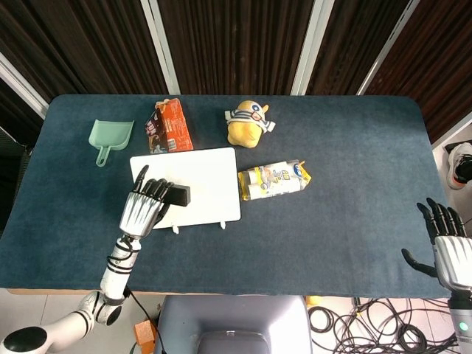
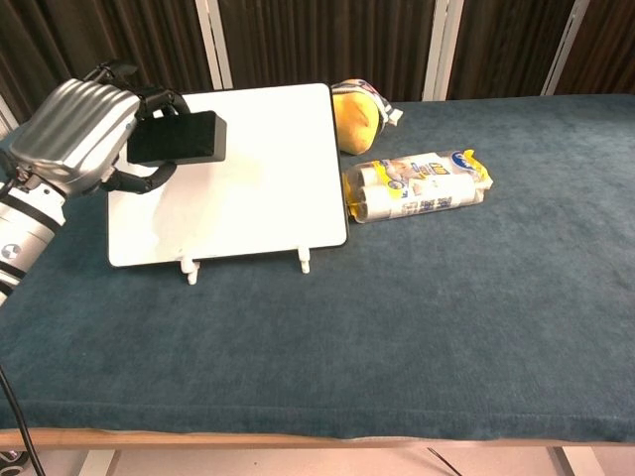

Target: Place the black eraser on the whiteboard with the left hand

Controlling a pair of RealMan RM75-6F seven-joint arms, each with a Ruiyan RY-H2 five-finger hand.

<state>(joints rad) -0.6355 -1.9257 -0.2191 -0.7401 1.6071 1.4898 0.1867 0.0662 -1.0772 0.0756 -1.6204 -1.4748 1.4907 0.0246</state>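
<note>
Dark blue cloth table [image 1: 354, 133], slatted dark wall behind. Left hand [image 1: 144, 203] raised over lower-left part of whiteboard [image 1: 210, 173], fingers curled round black eraser [image 1: 175, 195], held at its near end, far end poking out toward board centre. From chest view, held clear of board face, not yet touching as far as could be told. Judged light, rigid block with felt underside, not fragile, easy to grip across short sides; flat face needed square to board before letting go. Right hand [image 1: 451, 251] at far right table edge, fingers spread, holding nothing. Green scoop [image 1: 110, 137], orange carton [image 1: 169, 125], yellow plush [image 1: 248, 122], yellow packet [image 1: 274, 179] around board, untouched
</note>
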